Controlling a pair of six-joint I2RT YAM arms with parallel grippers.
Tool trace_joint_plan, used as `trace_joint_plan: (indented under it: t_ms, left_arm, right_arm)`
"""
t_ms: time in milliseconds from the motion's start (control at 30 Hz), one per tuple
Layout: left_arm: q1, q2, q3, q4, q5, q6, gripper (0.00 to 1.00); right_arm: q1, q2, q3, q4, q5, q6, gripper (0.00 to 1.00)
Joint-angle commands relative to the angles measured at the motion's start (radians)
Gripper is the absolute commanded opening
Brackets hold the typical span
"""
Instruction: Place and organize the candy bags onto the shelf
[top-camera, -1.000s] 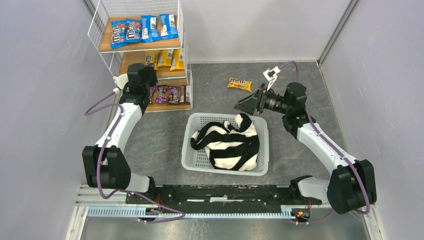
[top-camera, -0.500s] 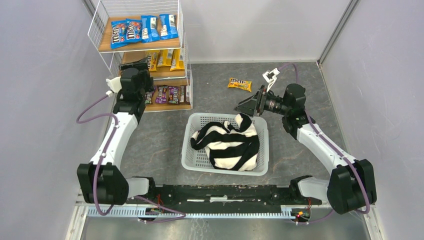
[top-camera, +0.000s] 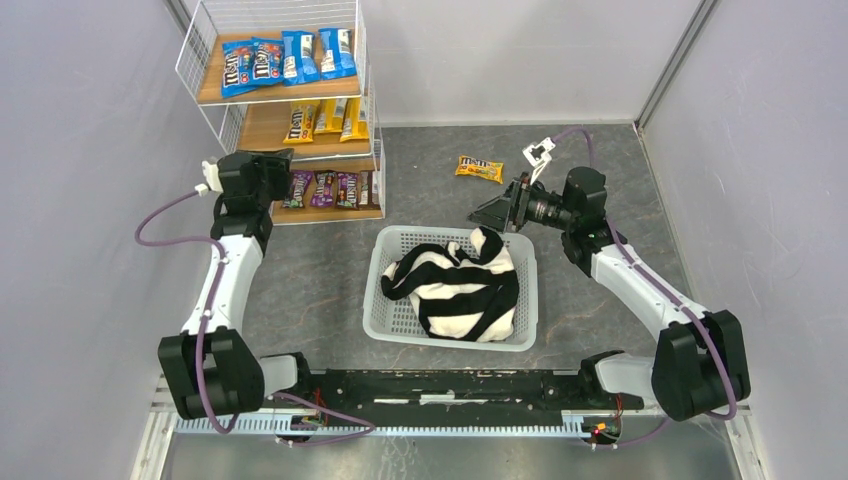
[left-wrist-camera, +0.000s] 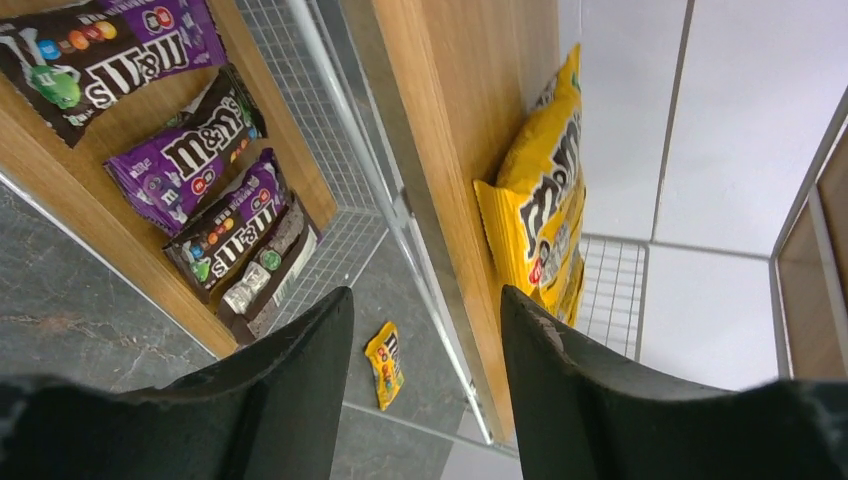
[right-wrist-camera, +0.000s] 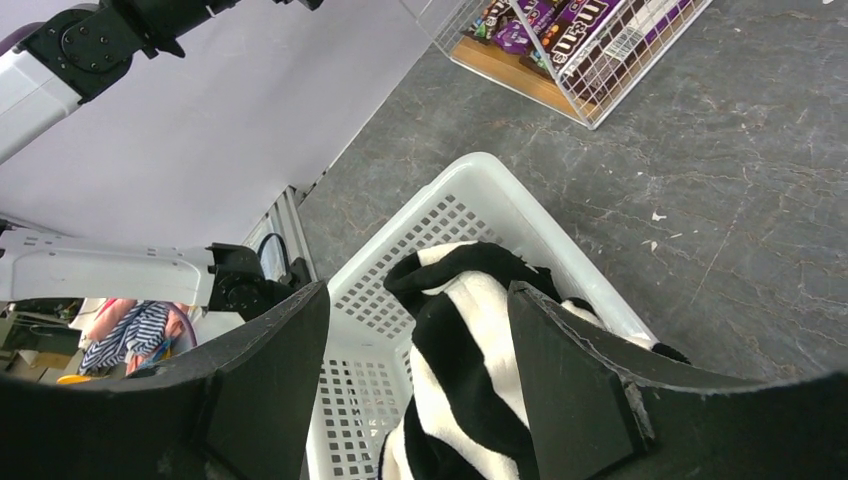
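Yellow-orange wrapping is marking out the one candy bag (top-camera: 479, 168) that is lying off the shelf (top-camera: 250, 128). It is being shown flat on the grey table (top-camera: 600, 180), beyond the white lattice basket (top-camera: 385, 300) and well apart from the rack. The tiers are being filled by colour: blue bags (top-camera: 285, 58) on top, yellow bags (top-camera: 325, 120) in the middle, purple-brown bags (top-camera: 335, 188) on the lowest board.

The step in hand is being judged as the fetching of this last loose packet, since nothing is being carried by either arm. The left gripper (left-wrist-camera: 425, 300) is being held just in front of the lowest board. Its fingers (left-wrist-camera: 300, 380) are being kept spread with nothing between them. In its wrist view the loose bag (left-wrist-camera: 385, 365) is being framed in the gap between them, but far off across the table. The right gripper (right-wrist-camera: 412, 295) is being held over the far rim of the basket, above the striped cloth (top-camera: 460, 290). Its fingers (right-wrist-camera: 270, 380) are likewise being kept parted and empty. The packet is lying near it, on its far side and outside its wrist view.

The next move is being judged to call for the right arm, the nearer one, to be turned toward the packet and lowered over it. A shallow pinch is likely to be needed for so flat a bag. The middle tier, beside the matching yellow bags, is being suggested as its place.
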Motion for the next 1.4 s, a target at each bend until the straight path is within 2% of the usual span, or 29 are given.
trace_joint_plan:
  t_ms: [0, 100, 200, 333, 533, 667, 767, 867, 1100, 1367]
  left_arm:
    - [0.003, -0.029, 0.012, 0.059, 0.082, 0.110, 0.63]
    - [0.002, -0.056, -0.020, 0.049, 0.116, 0.145, 0.68]
    - [0.003, -0.114, -0.058, 0.033, 0.163, 0.203, 0.79]
    - [0.003, -0.192, -0.072, -0.027, 0.257, 0.387, 0.92]
    - [0.002, -0.256, -0.081, -0.096, 0.502, 0.633, 0.97]
    - [0.002, -0.277, -0.094, -0.152, 0.631, 0.738, 0.98]
    - [-0.006, -0.291, -0.118, -0.153, 0.685, 0.761, 0.98]
    - [-0.035, -0.289, -0.135, -0.127, 0.723, 0.755, 0.98]
    - [-0.079, -0.277, -0.124, -0.117, 0.757, 0.762, 0.98]
    - [-0.090, -0.239, -0.109, -0.115, 0.758, 0.754, 0.98]
  right_arm:
    - [-0.004, 0.010, 0.040, -0.013, 0.049, -0.054, 0.73]
    - [-0.007, 0.062, 0.080, -0.068, 0.088, -0.105, 0.73]
    - [-0.024, 0.131, 0.121, -0.094, 0.167, -0.129, 0.73]
    - [-0.081, 0.269, 0.188, -0.066, 0.233, -0.080, 0.78]
    - [-0.172, 0.541, 0.366, -0.034, 0.250, -0.055, 0.90]
    - [-0.209, 0.725, 0.487, -0.025, 0.238, -0.041, 0.90]
    - [-0.215, 0.818, 0.576, -0.040, 0.275, -0.050, 0.90]
    - [-0.224, 0.893, 0.626, -0.023, 0.315, -0.032, 0.87]
    - [-0.235, 1.026, 0.715, 0.030, 0.336, 0.037, 0.72]
    - [-0.216, 1.069, 0.679, 0.088, 0.426, 0.076, 0.55]
